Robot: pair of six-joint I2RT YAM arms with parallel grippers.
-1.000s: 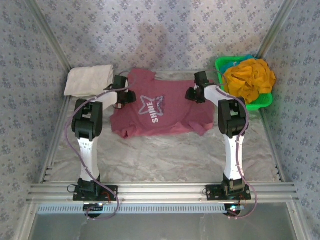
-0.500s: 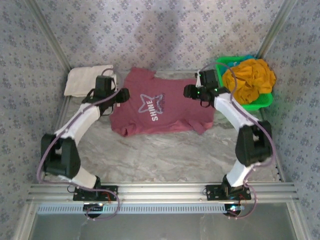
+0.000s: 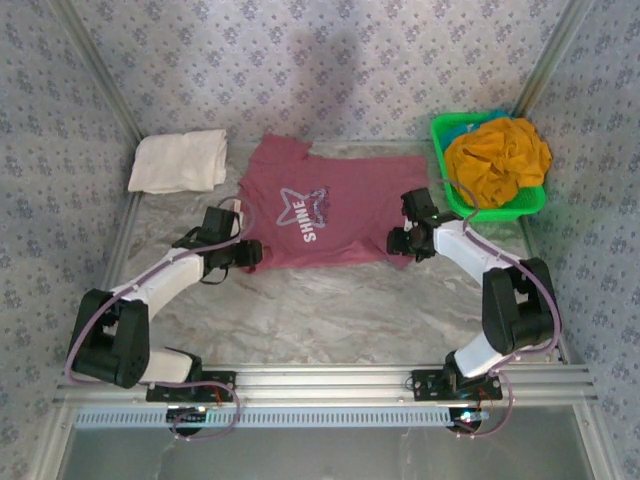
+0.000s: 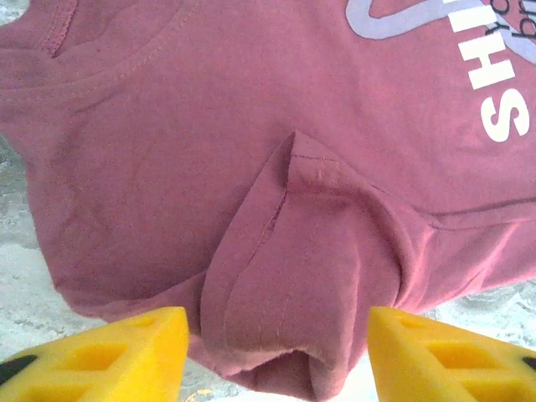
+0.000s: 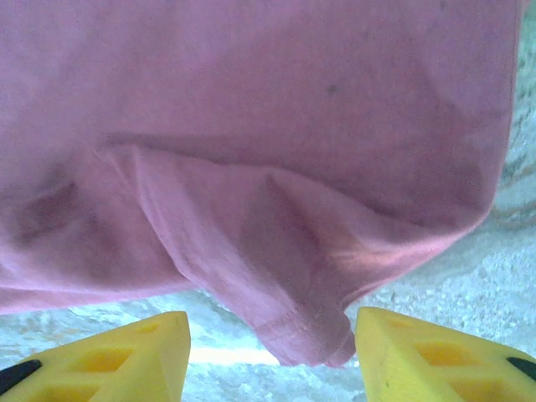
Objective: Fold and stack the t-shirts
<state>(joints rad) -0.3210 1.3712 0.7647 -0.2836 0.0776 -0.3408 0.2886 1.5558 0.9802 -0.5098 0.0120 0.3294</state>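
Maroon tee (image 3: 345, 205): white "SHINE" print, angled, just under star outline (image 3: 296, 207). L wrist cam: "SH" legible, rest cut off.

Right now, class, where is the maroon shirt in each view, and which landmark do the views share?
Top external: the shirt lies flat mid-table, between a white shirt and a green basket.
Left wrist: it covers most of the picture, a folded sleeve between the left fingers.
Right wrist: it covers the upper part, a sleeve tip between the right fingers.
Shared landmark: the marbled table.
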